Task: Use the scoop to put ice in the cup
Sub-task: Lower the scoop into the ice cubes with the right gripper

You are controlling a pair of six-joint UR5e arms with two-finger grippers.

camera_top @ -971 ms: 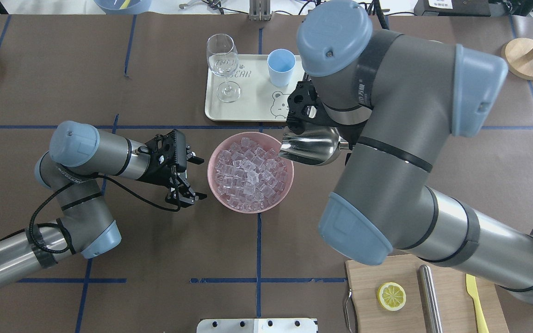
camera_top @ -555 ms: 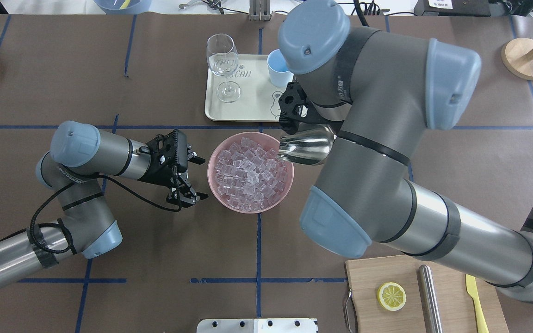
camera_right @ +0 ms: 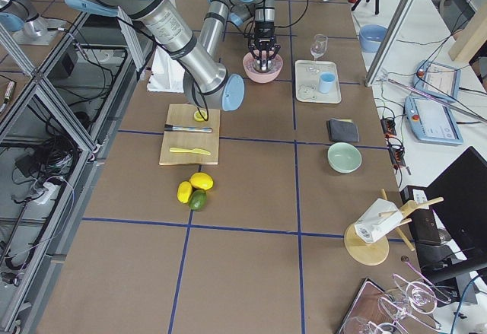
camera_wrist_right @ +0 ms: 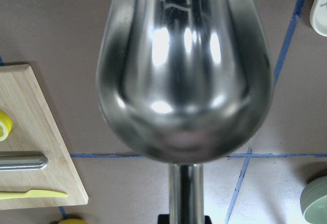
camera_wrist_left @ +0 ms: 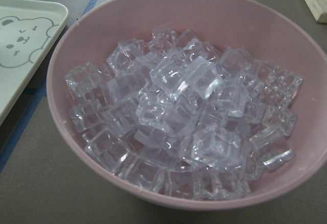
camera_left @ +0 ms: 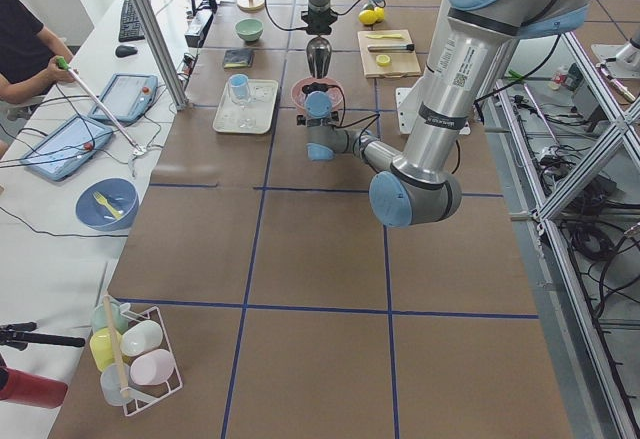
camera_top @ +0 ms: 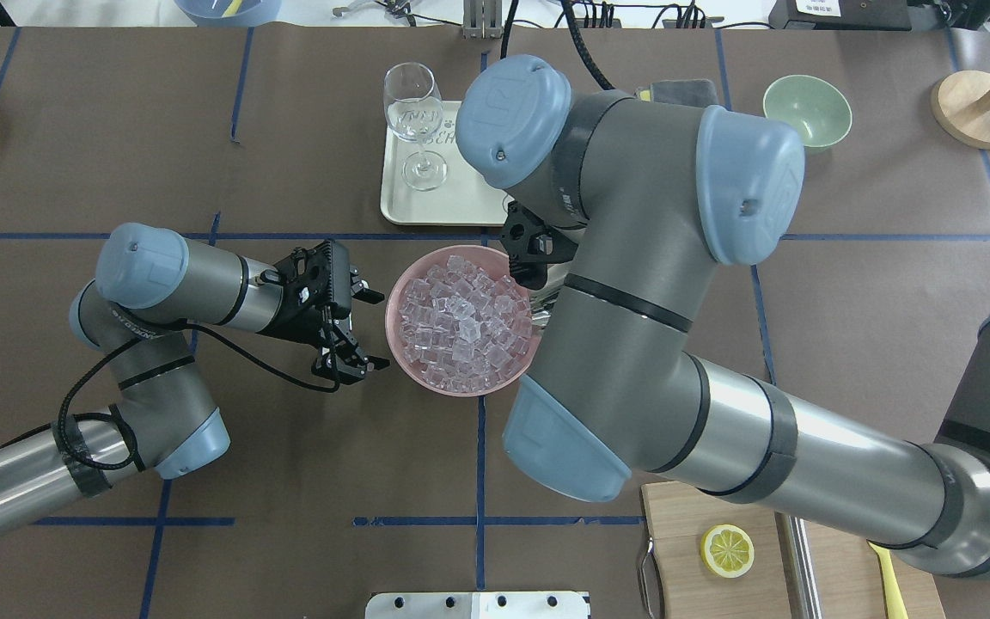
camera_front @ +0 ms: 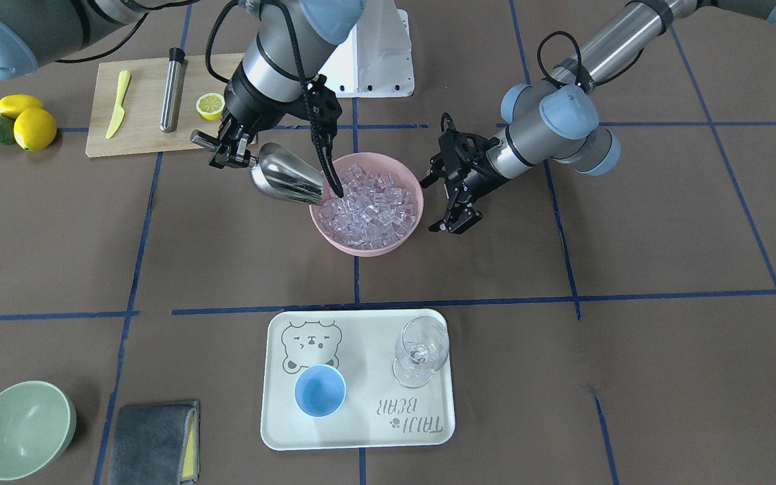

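The ice (camera_front: 369, 202) is heaped in a pink bowl (camera_front: 361, 248) at the table's middle, and fills the left wrist view (camera_wrist_left: 184, 112). My right gripper (camera_front: 230, 151) is shut on the handle of the steel scoop (camera_front: 287, 176). The scoop tilts down with its mouth at the bowl's rim. Its trough (camera_wrist_right: 184, 71) holds no ice. My left gripper (camera_front: 443, 202) is open and empty beside the bowl's other side (camera_top: 375, 331). The light-blue cup (camera_front: 320, 391) stands empty on the tray. In the overhead view my right arm hides it.
The cream tray (camera_front: 273, 431) also holds a wine glass (camera_front: 422, 350). A pale green bowl (camera_front: 21, 428) and a grey cloth (camera_front: 152, 441) lie beyond it. A cutting board (camera_front: 139, 141) carries a lemon half, a steel tube and a yellow knife, with lemons (camera_front: 31, 124) beside it.
My right arm has turned with the scoop, keeping its mouth at the pink bowl's rim, and now covers the cup in the overhead view. The left gripper has barely moved.
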